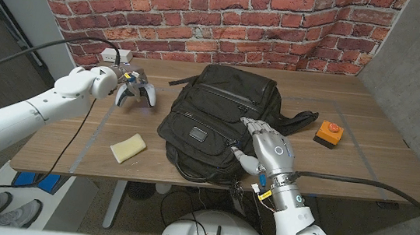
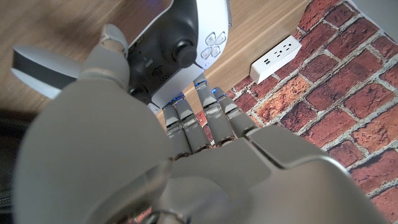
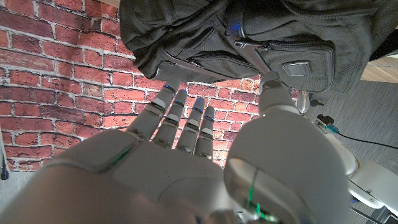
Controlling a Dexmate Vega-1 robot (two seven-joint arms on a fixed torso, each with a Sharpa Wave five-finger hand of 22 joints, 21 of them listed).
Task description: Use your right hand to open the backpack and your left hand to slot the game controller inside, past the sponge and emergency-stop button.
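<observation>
Both hands are placed: my left hand (image 1: 112,81) has its fingers (image 2: 208,112) closed, holding the game controller (image 1: 135,92), while my right hand (image 1: 269,149) spreads empty over the closed backpack (image 1: 210,117).

The backpack (image 1: 214,118) is black woven cloth, matt, with a coarse nylon-like weave that shows plainly in the right wrist view, and a smoother flat patch on its front pocket. The game controller (image 1: 134,91) looks like smooth white plastic with a dark, slightly glossy middle. The sponge (image 1: 127,147) is pale yellow with a soft, dull, porous look. The emergency-stop button (image 1: 329,132) has an orange plastic-looking body. The tabletop (image 1: 377,166) is wood with a visible grain and a low sheen. Both the left hand (image 2: 186,124) and the right hand (image 1: 269,149) have smooth grey casings with a satin finish. The wall (image 1: 206,7) behind is rough red brick.
</observation>
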